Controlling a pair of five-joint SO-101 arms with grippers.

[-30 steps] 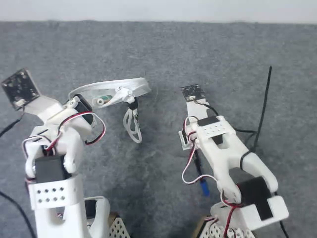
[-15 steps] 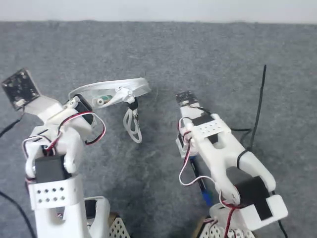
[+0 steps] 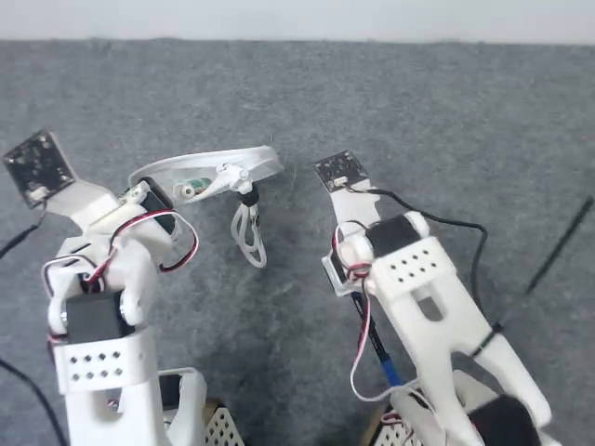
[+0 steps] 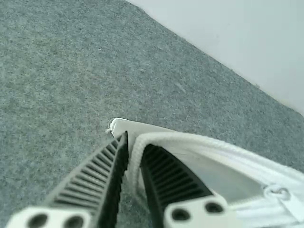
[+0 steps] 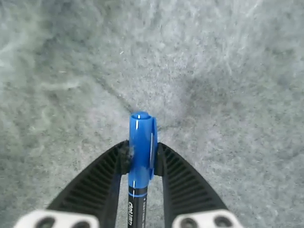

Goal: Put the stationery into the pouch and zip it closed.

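two sets of jaws, and we find both of them clamped. the left gripper [image 4: 130, 141] has its ribbed fingers [image 4: 102, 166] pressed together on the rim of the white pouch [image 4: 223, 164], pinching the edge near one end. a zip pull [image 4: 278, 193] sits further along the same rim. from above, the pouch [image 3: 212, 170] is held up off the mat [image 3: 418, 111] beside the left arm, tilted, with its mouth gaping. a small green and white item shows inside, though we cannot tell what it is. a white loop [image 3: 249, 234] hangs from the pouch's nearer end down to the mat. the right gripper [image 5: 141, 153] is closed on a pen [image 5: 140, 130], squeezing its blue cap from both sides, with the black barrel running back between the fingers. in the high view the pen [image 3: 374, 339] shows under the right arm, well apart from the pouch, with bare mat between them. a black cable [image 3: 558, 251] crosses the mat on the right, and a pale wall [image 3: 297, 19] borders the far edge.
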